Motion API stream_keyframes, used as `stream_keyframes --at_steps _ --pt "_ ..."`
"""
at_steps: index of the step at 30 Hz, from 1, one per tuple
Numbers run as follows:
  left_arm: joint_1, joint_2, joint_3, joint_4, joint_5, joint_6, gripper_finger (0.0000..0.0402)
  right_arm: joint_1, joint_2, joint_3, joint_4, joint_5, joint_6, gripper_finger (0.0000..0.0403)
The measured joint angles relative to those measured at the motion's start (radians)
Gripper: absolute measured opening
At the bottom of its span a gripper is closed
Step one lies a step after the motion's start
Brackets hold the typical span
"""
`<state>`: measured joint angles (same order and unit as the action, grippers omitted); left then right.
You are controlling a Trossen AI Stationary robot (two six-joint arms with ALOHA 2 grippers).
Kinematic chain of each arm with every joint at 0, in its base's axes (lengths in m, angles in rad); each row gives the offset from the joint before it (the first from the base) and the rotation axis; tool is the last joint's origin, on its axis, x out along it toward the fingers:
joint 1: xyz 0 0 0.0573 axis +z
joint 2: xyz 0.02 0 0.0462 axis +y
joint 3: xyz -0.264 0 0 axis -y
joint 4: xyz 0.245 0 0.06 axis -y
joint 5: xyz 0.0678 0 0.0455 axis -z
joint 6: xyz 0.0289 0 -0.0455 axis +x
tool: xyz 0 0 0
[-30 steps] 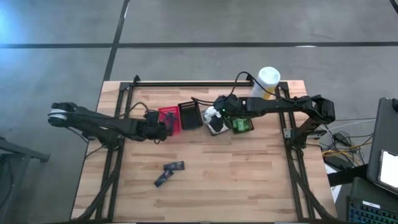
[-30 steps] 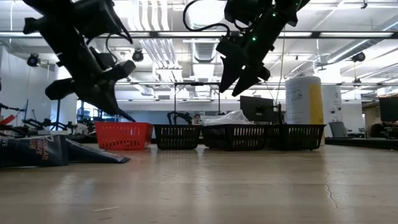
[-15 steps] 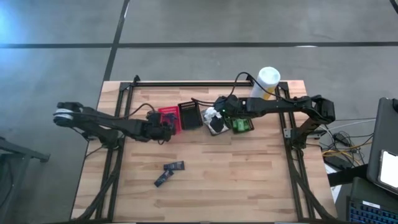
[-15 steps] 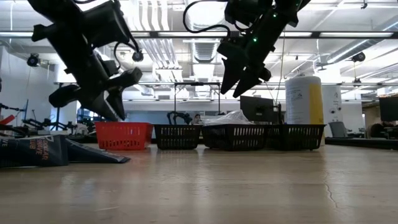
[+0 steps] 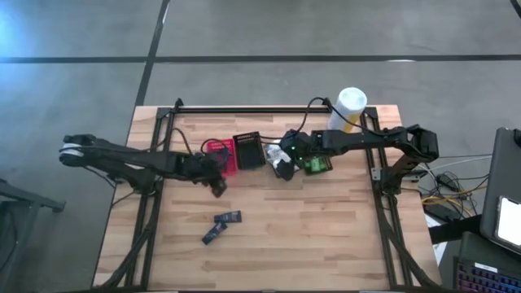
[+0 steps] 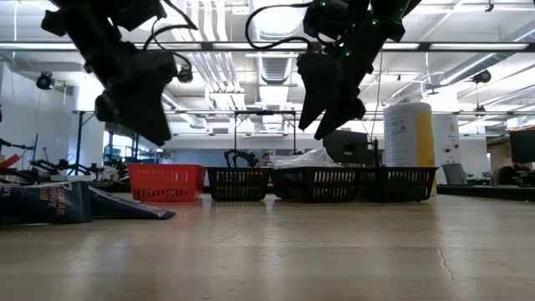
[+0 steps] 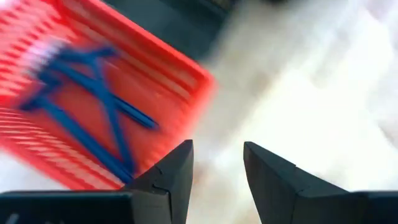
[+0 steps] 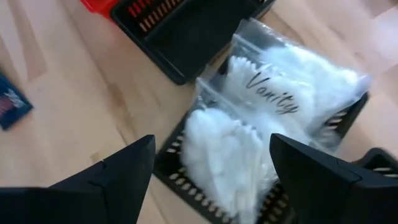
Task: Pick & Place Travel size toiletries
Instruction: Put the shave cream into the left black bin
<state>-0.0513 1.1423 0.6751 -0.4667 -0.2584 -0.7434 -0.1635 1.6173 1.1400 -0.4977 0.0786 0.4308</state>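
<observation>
While baskets [image 5: 248,150] line up, canister [image 5: 348,107] behind, packets [image 5: 222,225] apart

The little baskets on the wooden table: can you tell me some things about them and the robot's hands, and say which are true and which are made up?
1. The red mesh basket sits at the left end of the basket row. True.
2. The white plastic-wrapped bundles lie in the red basket. False: they lie in a black mesh basket.
3. The right hand is open above those bundles. True.
4. The left hand holds a green packet. False: nothing is between its fingers.
5. The tall white-and-yellow canister lies on its side. False: it stands upright.
</observation>
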Motion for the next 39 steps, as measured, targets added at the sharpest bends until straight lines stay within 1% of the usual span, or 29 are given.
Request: stream_keyframes --at_steps 3,5,7,9,15,18,21,25,31,39 --pt "0.0 -0.023 -0.022 0.0 0.194 0.069 0.0147 0.017 0.0 0.001 0.002 -0.004 0.087 0.0298" --pt "-0.001 -0.036 -0.035 0.001 0.286 0.07 0.0147 0.031 0.001 0.004 0.002 -0.004 0.159 0.0293" --pt "-0.01 -0.047 -0.045 -0.006 0.337 0.067 0.0147 0.049 0.01 0.007 0.006 -0.004 0.24 0.0289" --pt "-0.03 -0.057 -0.053 -0.004 0.353 0.051 0.0147 0.073 0.024 0.008 0.005 -0.01 0.301 0.0288" --pt "-0.137 -0.073 -0.061 0.007 0.339 -0.068 0.0147 0.149 0.067 0.031 0.008 -0.053 0.451 0.03" --pt "-0.207 -0.076 -0.061 0.046 0.301 -0.129 0.0147 0.182 0.073 0.041 0.004 -0.053 0.529 0.0308" --pt "-0.275 -0.084 -0.061 0.046 0.26 -0.173 0.0147 0.215 0.073 0.054 0.013 -0.052 0.594 0.0315" --pt "-0.341 -0.09 -0.061 0.046 0.236 -0.207 0.0147 0.254 0.073 0.063 0.008 -0.048 0.682 0.0323" --pt "-0.379 -0.09 -0.061 0.043 0.23 -0.228 0.0147 0.325 0.073 0.064 0.01 -0.014 0.829 0.0331" --pt "-0.389 -0.09 -0.061 0.043 0.23 -0.235 0.0147 0.441 0.073 0.063 0.009 0.114 1.039 0.0336"
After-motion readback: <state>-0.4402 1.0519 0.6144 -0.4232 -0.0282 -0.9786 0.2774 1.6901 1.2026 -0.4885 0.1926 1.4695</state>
